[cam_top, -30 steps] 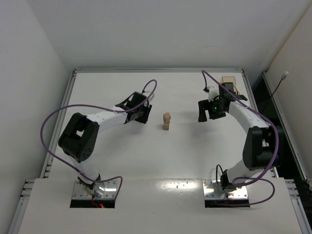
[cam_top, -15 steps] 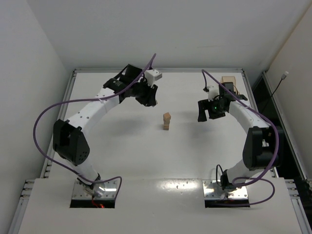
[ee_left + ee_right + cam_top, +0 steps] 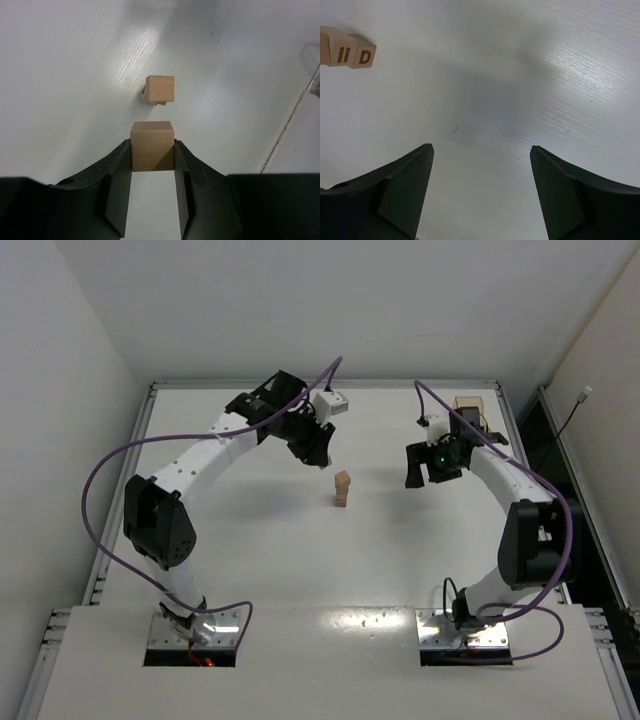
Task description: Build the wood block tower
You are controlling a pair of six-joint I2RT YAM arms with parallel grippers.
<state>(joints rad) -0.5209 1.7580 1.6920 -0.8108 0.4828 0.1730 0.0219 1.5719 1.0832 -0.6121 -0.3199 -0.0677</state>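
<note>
**Left arm carrying a cube toward the tower**

The left pincer (image 3: 152, 156) is clamped on one wood cube (image 3: 152, 142), gripped by two opposite faces, with its top edge standing proud of the fingertips. In the wrist view the tower (image 3: 160, 89) lies just ahead of the held cube. Its top cube sits slightly askew on the one beneath, whose corner peeps out at the lower left. From above, the left pincer (image 3: 318, 452) hangs just behind and left of the tower (image 3: 342, 488), which stands near the middle of the worktop (image 3: 250, 550).

To place well, I judge that I should bring the cube squarely over the top face and match its rotation. I would then descend slowly until the faces meet, part the fingers only a little, and lift straight up. Any sideways drag could topple so narrow a column.

The right pincer (image 3: 481, 148) is spread wide and empty, and it hovers well to the right (image 3: 425, 478).

Compared with the frames before, the left arm has unfolded and raised and turned its pincer. The right arm and the tower are unchanged.
</note>
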